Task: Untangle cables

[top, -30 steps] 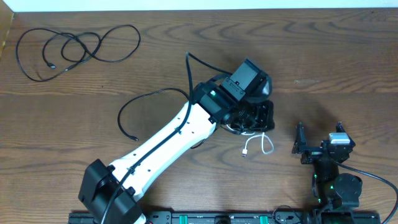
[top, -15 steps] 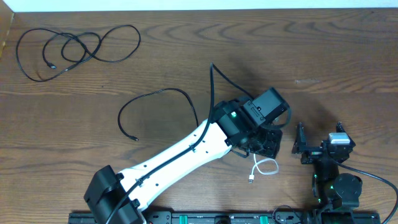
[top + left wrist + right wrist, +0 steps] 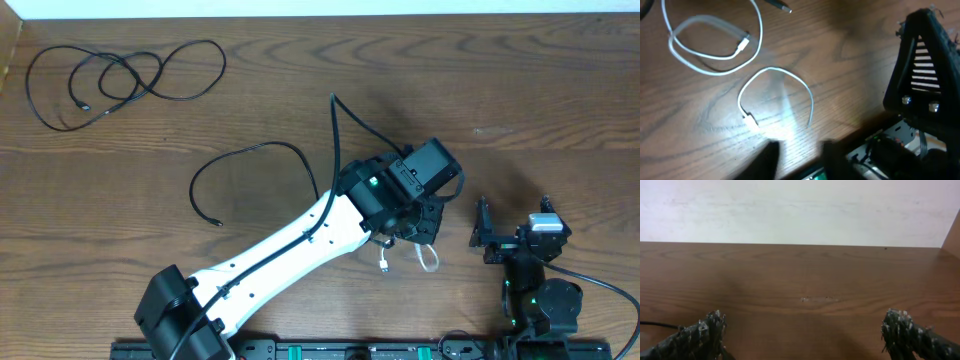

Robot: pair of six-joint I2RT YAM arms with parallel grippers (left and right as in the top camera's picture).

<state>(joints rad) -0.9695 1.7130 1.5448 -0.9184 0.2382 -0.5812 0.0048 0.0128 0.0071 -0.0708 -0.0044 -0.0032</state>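
Note:
My left gripper [image 3: 425, 215] hovers over the white cable [image 3: 430, 258], just right of the table's middle. In the left wrist view the fingers [image 3: 802, 157] are blurred, apart, and hold nothing. The white cable [image 3: 715, 47] lies on the wood in loose loops with its plug ends showing. One black cable [image 3: 250, 150] curves from the left and passes under the left arm. Its plug tip shows in the left wrist view [image 3: 780, 6]. A second black cable [image 3: 120, 75] lies coiled at the far left. My right gripper [image 3: 510, 235] is open and empty at the near right, also in its wrist view [image 3: 805, 335].
The right arm's base [image 3: 545, 300] stands at the near right, and its gripper shows in the left wrist view [image 3: 925, 75]. A black rail [image 3: 330, 350] runs along the near edge. A white wall [image 3: 800, 210] lies beyond the table's far edge.
The left arm has swung to the right and toward the near edge, dragging the white cable along. In the last half second it drew slightly back. The right arm is still.

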